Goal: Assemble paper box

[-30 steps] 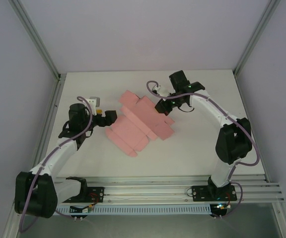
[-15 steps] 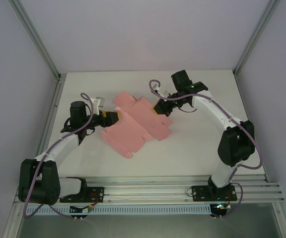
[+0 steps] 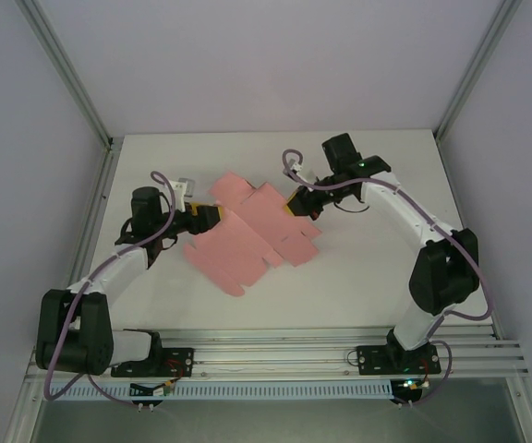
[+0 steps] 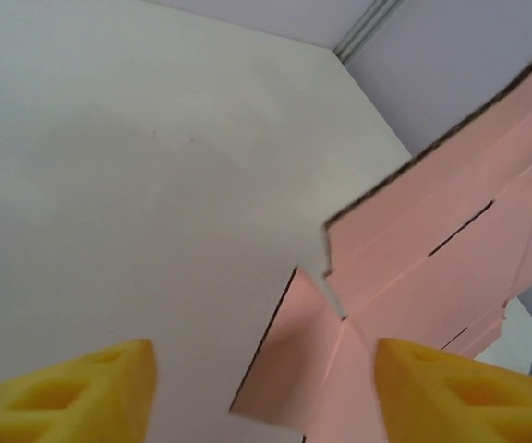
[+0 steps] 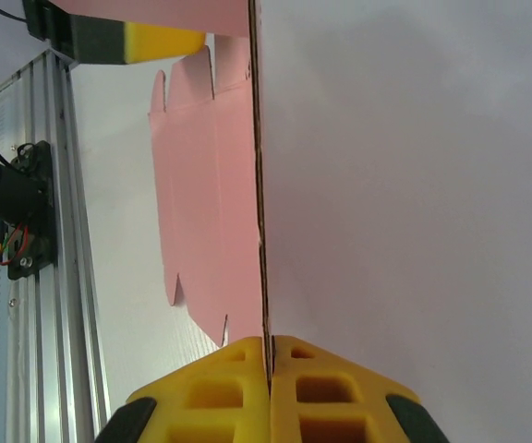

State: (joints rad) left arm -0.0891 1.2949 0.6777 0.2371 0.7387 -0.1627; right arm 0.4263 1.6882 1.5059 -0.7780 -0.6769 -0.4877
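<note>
**A:** Where is the paper box (image 3: 247,235)?

**B:** It is a plain salmon-pink card sheet, unfolded, with flaps and tabs. It is held up above the white table (image 3: 368,268) between the two arms. Its left edge meets the tips of the left gripper (image 3: 209,218), and its right edge sits in the right gripper (image 3: 294,205).

**A:** How do the grippers stand?

**B:** In the left wrist view, the left gripper (image 4: 266,392) has its yellow fingers (image 4: 90,388) spread apart. A notched corner of the paper box (image 4: 432,268) reaches into the gap between them. Whether it touches either finger cannot be told. In the right wrist view, the right gripper (image 5: 269,369) has its yellow fingers pressed together, pinching the card's edge. The paper box (image 5: 211,194) runs straight ahead from those fingertips.

**A:** What has changed over the last second?

**B:** A second ago the sheet was partly folded and raised, and the left gripper stood clear of it to the left. Now the sheet is flatter and has shifted toward the left arm. The left gripper has reached its edge with its fingers narrower than before. The right gripper has kept its pinch on the right edge.
</note>
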